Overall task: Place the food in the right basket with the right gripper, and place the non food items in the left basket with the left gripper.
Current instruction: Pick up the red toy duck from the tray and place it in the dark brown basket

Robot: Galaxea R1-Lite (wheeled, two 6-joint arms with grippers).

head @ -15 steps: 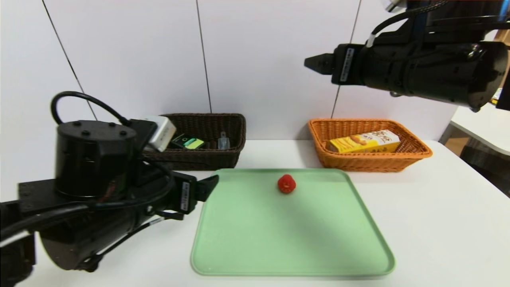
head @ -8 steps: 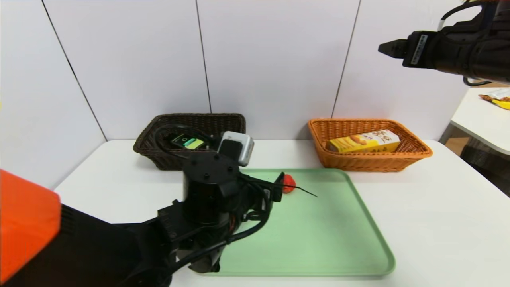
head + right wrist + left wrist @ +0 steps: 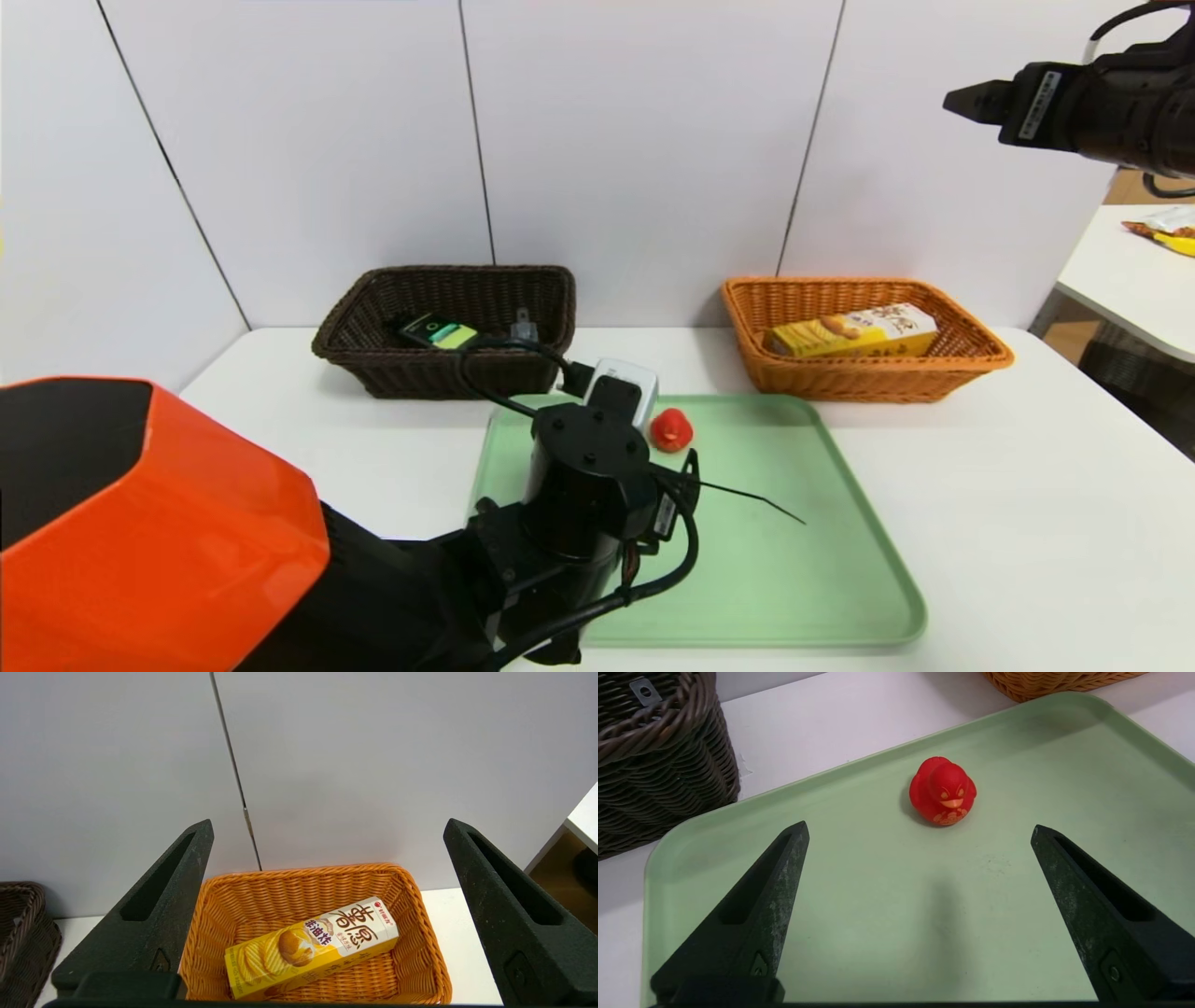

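While the small red rubber duck (image 3: 942, 791) sits on the pale green plastic tray (image 3: 859, 914), the left gripper (image 3: 920, 830) hovers just short of it, fingers spread wide, holding nothing. The right gripper (image 3: 327, 826) hangs high beyond the tray, equally wide and empty.

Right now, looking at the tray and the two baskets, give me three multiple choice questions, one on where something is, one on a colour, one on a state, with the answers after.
1. Where is the red toy duck?
A. In the brown basket
B. On the green tray
C. On the bare table

2. What colour is the basket holding the chips box?
A. Orange
B. Brown
C. Green

3. How is the left end effector?
A. Shut on the duck
B. Open, short of the duck
C. Shut and empty

Answers:
1 B: the duck stands near the tray's far edge.
2 A: the box lies in the orange basket.
3 B: in the left wrist view its fingers stand wide apart, with the duck beyond their tips, untouched.
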